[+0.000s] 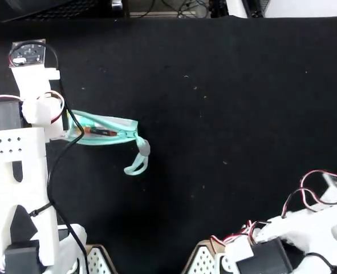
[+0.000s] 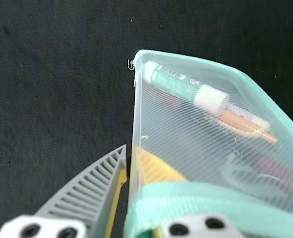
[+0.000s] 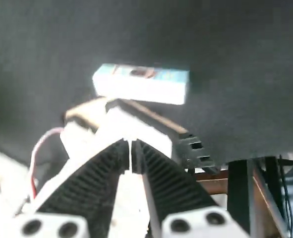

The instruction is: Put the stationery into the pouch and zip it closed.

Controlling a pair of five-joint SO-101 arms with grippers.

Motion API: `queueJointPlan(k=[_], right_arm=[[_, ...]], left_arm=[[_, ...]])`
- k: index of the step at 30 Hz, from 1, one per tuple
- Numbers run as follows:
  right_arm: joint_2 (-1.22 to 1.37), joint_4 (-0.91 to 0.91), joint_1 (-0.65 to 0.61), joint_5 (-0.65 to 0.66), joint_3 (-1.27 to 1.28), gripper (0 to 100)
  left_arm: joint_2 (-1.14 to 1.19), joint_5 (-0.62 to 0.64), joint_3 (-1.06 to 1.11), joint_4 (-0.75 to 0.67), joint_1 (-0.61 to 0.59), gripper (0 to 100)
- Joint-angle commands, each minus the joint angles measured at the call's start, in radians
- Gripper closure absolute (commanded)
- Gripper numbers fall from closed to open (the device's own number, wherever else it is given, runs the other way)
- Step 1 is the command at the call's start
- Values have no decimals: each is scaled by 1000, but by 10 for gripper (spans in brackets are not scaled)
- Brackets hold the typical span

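Pouch (image 1: pixel 102 131) was held up over the table (image 1: pixel 225 103), stationery (image 2: pixel 186 84) inside. Left claw (image 2: pixel 129 163) pinched the pouch's end. Right claw (image 3: pixel 131 148) was pressed together, empty, well apart from the pouch. Filling step, probably: next move needs the right claw at the small blue-and-white block outside the pouch.

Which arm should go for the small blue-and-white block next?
Right, probably. The left gripper is clamped on one end of the pouch, anchoring it. The right gripper is shut and holds nothing, and the block lies outside the pouch, near that arm.
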Motion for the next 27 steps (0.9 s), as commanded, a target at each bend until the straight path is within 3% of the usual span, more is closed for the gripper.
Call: queueJointPlan(k=[1, 8, 14, 17, 22, 27], right_arm=[[-24, 0, 41, 60, 19, 985], [-24, -242, 163, 58, 205, 985], [-24, -310, 167, 60, 255, 985], [-24, -454, 169, 60, 298, 985], [-24, -738, 129, 64, 464, 985], [-25, -663, 9, 64, 429, 985]], left_arm=[[20, -2, 8, -21, -16, 970], [20, -2, 8, -20, -16, 970], [20, -2, 8, -17, -16, 970], [20, -2, 8, -17, -16, 970], [18, -2, 8, -17, -16, 970], [18, -2, 8, -17, -16, 970]])
